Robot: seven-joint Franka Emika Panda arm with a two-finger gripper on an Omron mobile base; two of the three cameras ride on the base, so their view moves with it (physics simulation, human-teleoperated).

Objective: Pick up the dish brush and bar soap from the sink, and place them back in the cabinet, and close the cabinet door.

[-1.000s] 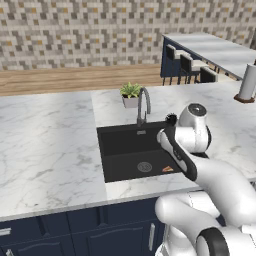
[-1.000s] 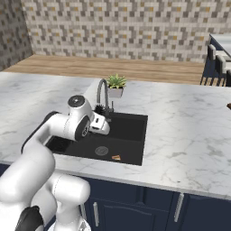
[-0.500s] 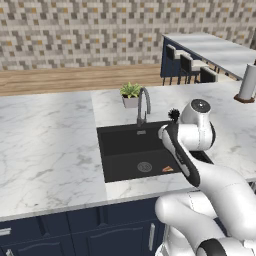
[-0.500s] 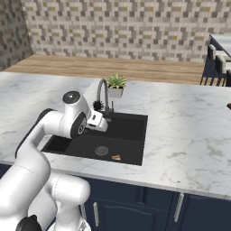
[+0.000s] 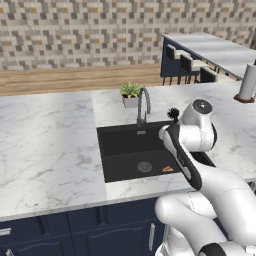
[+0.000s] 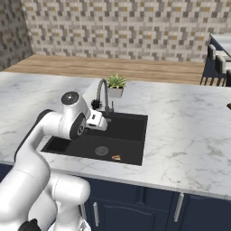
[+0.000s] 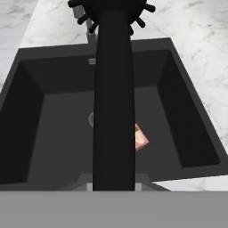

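Arm pose: the gripper (image 6: 103,122) is raised over the sink (image 6: 135,135), pinched on the dish brush (image 7: 113,98).
Brush: bristle head (image 5: 173,113) held at 12 o'clock, by the faucet (image 5: 143,104).
Hand view: bar soap (image 7: 140,137) seen on the basin floor, at 3 o'clock of the handle.
Base views: bench (image 5: 45,145) and potted plant (image 6: 116,85) seen.

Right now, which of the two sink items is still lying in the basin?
The bar soap, the small orange-tan block on the sink floor beside the drain. The dish brush is up in the shut gripper, lifted above the basin.
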